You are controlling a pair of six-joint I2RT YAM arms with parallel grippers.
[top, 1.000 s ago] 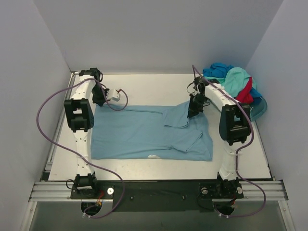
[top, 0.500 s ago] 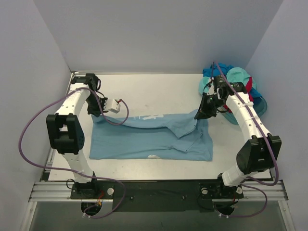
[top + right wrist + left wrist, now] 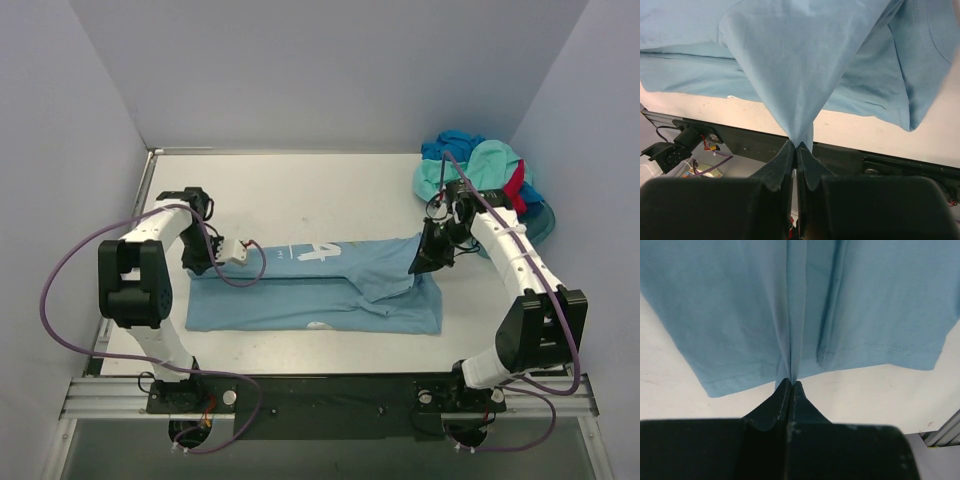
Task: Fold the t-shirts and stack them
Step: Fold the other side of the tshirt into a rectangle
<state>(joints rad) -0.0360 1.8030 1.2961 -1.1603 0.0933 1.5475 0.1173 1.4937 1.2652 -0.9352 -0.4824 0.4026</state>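
Your top view: bright, even, soft light; shadows faint around the shirt. Your wrist views: fingers dark, blurred; cloth sharp.

Sky-blue t-shirt, white print up, far edge lifted at both corners; mint, red, blue t-shirts heaped far right.

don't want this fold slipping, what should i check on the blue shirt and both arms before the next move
1. Grip of the left end effector on the light sky-blue cloth t-shirt: ok, shut on a ridge of cloth.
2. Grip of the right end effector: ok, shut on a cloth peak.
3. Both grips level across the shirt: ok in the top view.
4. Cloth smooth below the grips: not ok, a bunched sleeve lies near the right grip.
5. Far heap of mint-green, red and blue shirts apart from the held shirt: ok.
6. How deep the cloth sits in each grip: cannot tell.
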